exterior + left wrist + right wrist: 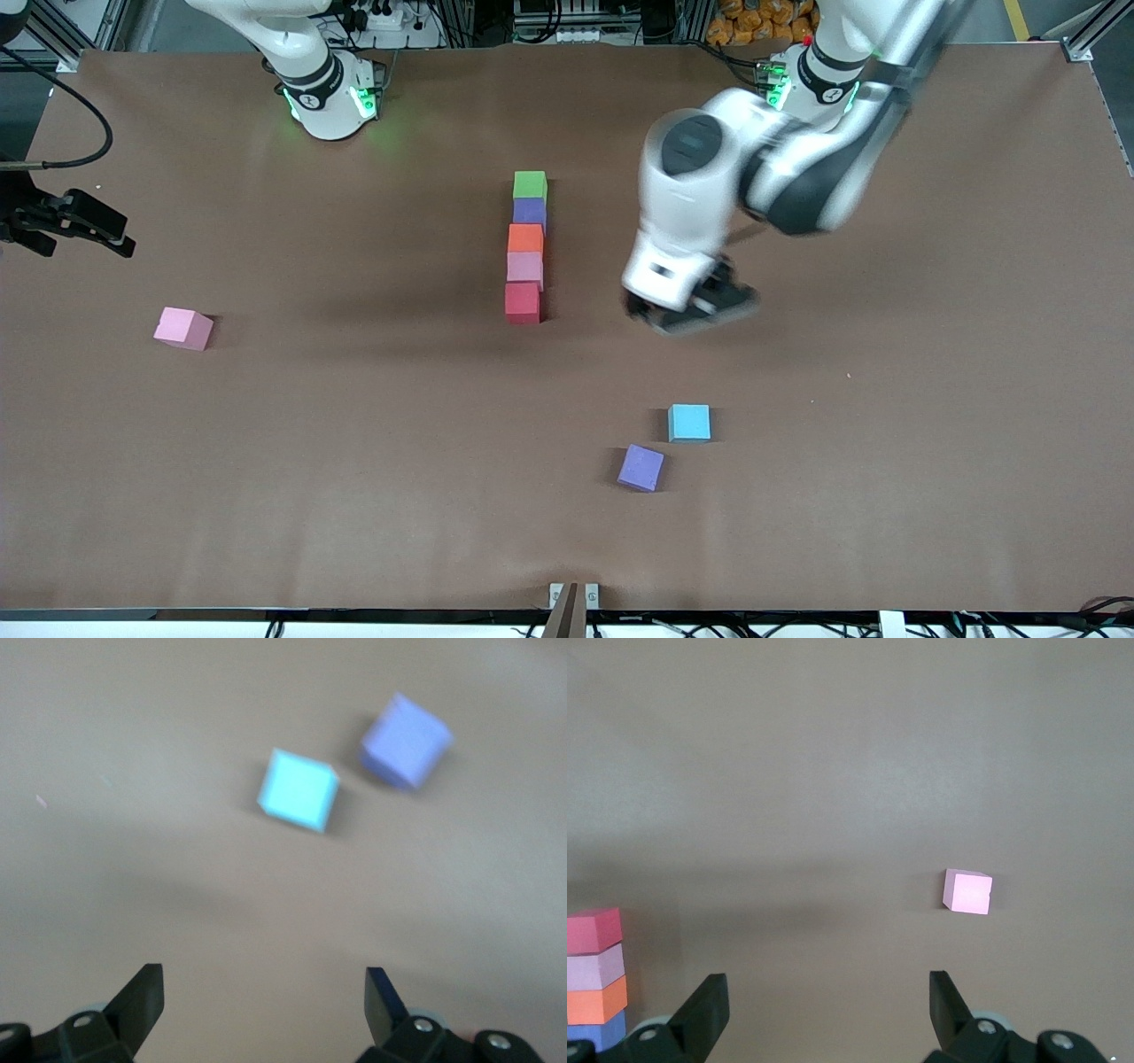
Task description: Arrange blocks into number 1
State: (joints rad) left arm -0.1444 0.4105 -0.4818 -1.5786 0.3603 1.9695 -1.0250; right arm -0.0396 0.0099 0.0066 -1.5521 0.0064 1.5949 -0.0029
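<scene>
Five blocks (525, 246) in line | three loose | left gripper (695, 310), right gripper (828, 1010) fingers spread

You have eight blocks on the surface (354, 496): one green block (530, 184), two purple blocks (530, 211) (640, 467), one orange block (525, 238), two pink blocks (524, 267) (182, 328), one red block (523, 302), one light blue block (689, 423).
</scene>
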